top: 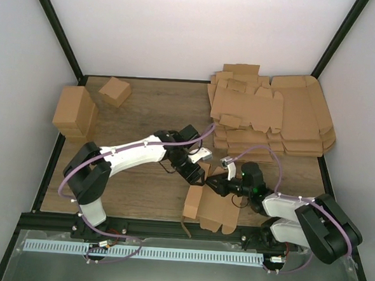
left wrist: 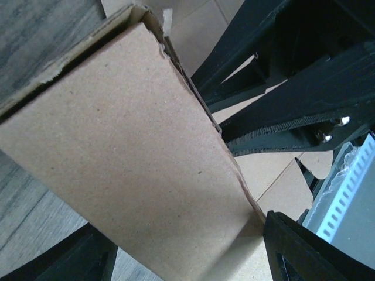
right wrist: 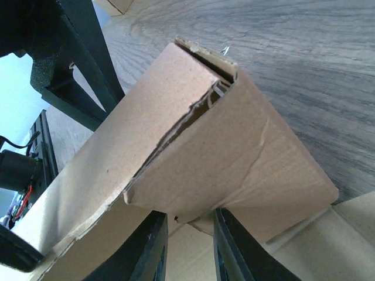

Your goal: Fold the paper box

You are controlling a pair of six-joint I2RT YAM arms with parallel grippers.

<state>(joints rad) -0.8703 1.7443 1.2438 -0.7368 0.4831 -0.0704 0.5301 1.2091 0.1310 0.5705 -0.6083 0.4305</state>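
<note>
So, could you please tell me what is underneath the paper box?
Only the wooden table shows around the paper box, clearest to its left. Whatever lies directly beneath its flat panels is covered by the cardboard.

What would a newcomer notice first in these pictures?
The half-folded paper box at front centre, one raised wall between the left gripper's fingers. Then the stack of flat cardboard blanks in the far right corner, and a tall brown box and a small cube-like box at far left.
</note>
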